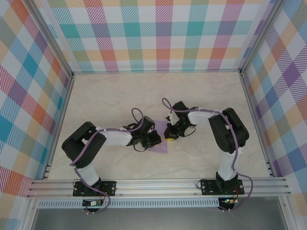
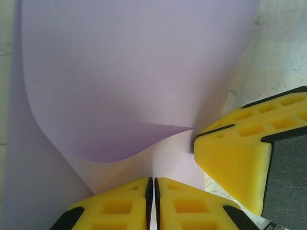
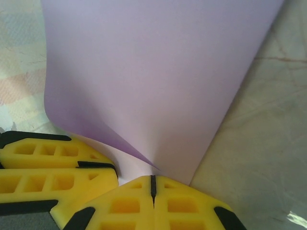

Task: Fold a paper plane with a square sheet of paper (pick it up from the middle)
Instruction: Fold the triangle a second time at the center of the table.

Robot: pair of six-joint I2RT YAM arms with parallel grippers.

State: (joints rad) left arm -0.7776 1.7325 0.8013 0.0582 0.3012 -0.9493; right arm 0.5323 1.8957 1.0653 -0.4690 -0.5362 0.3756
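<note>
Lilac sheet (image 1: 160, 147) lies on the table (image 1: 120, 96) between the claws, one flap curled up and over; left claw (image 2: 154, 182) is slightly open at its near edge, the sheet stretching away ahead; right claw (image 3: 153, 178), just beside, is closed tight on the flap's corner; both sit equally near, so I judge the next crease needs both.

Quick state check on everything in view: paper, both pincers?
square sheet of paper: one part curled over in a soft bend, not pressed into a crease
left pincer: slightly open at the sheet's edge
right pincer: shut on the sheet, close beside the left pincer
</note>
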